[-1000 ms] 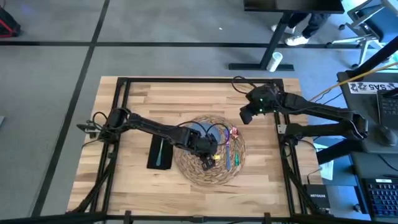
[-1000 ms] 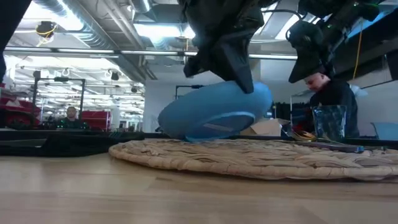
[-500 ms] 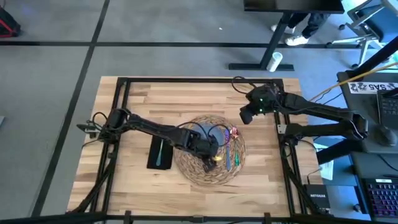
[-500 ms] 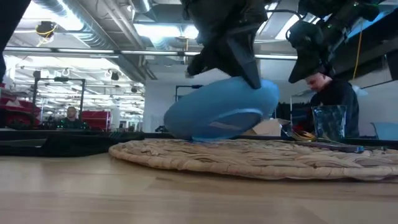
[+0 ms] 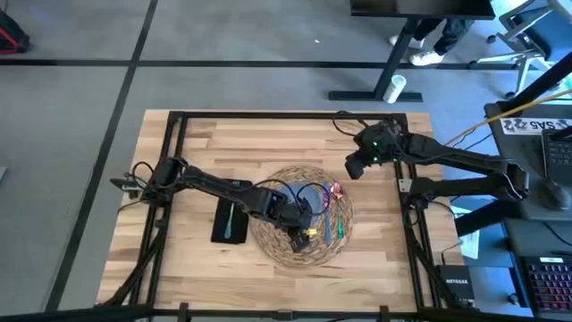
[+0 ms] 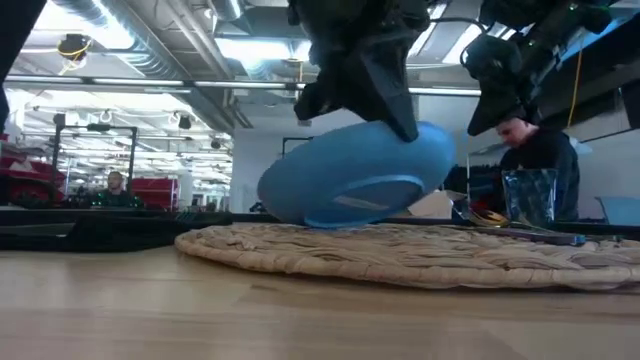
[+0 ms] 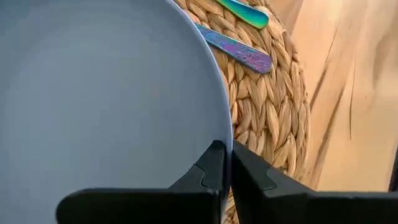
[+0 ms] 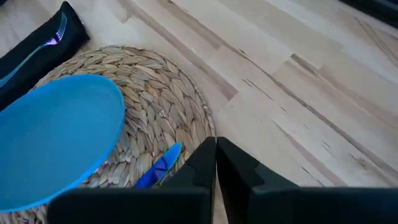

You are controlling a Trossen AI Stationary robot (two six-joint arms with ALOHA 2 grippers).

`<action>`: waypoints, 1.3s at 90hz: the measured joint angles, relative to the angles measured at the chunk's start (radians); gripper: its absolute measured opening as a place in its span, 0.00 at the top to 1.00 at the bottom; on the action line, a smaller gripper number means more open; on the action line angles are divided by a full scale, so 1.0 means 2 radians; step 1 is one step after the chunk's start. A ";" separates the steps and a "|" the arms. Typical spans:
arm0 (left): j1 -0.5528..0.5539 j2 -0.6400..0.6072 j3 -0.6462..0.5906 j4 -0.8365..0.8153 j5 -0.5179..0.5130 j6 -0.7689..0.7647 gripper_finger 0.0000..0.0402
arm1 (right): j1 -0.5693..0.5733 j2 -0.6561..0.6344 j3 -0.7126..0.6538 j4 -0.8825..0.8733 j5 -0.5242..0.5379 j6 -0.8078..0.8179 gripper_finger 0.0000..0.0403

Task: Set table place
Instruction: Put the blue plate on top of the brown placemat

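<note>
One plate tilted over placemat | left jaws clamp its rim | right jaws closed, empty

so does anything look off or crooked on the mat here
The blue plate is not lying flat: the left hand is shut on its rim and holds it tilted over the woven placemat. Cutlery lies on the placemat beside it. The right hand waits over the table.

Left gripper reaching low toward table centre, fingers clamped on the plate's rim; right gripper raised at far right, fingers closed.
</note>
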 joint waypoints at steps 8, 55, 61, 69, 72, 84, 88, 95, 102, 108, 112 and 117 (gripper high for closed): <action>0.000 0.000 0.000 0.000 -0.007 -0.007 1.00 | 0.000 0.000 0.000 0.000 -0.003 0.000 1.00; 0.000 0.000 0.000 0.007 -0.005 -0.019 0.85 | 0.000 0.000 0.000 -0.003 -0.003 -0.003 1.00; 0.000 0.000 0.000 0.008 -0.005 -0.019 0.83 | 0.000 0.000 0.000 -0.003 -0.003 -0.005 1.00; 0.000 0.000 0.000 0.009 -0.006 -0.019 0.81 | 0.000 0.000 0.000 -0.003 -0.003 -0.009 1.00; 0.000 0.000 0.000 0.008 -0.006 -0.019 0.81 | 0.000 0.000 0.000 -0.003 -0.003 -0.010 1.00; 0.003 0.000 0.000 0.007 -0.007 -0.007 0.81 | 0.000 0.000 0.000 -0.003 -0.003 -0.010 1.00; 0.005 0.000 0.000 0.005 -0.007 -0.007 0.81 | 0.000 0.000 0.000 -0.003 -0.003 -0.010 1.00; 0.010 0.006 -0.002 0.007 -0.007 -0.010 0.83 | 0.000 0.000 0.000 -0.003 -0.004 -0.010 1.00; 0.012 0.023 -0.003 0.007 0.003 -0.012 0.85 | 0.000 0.000 0.000 -0.003 -0.011 -0.010 1.00; 0.012 0.039 -0.003 0.013 0.020 -0.017 0.87 | 0.000 0.000 0.000 -0.002 -0.012 -0.010 1.00; 0.010 0.052 -0.003 0.017 0.032 -0.023 0.88 | 0.000 0.000 0.000 -0.005 -0.015 -0.010 1.00; 0.008 0.062 -0.003 0.019 0.040 -0.034 0.88 | 0.000 0.000 0.000 -0.003 -0.016 -0.010 1.00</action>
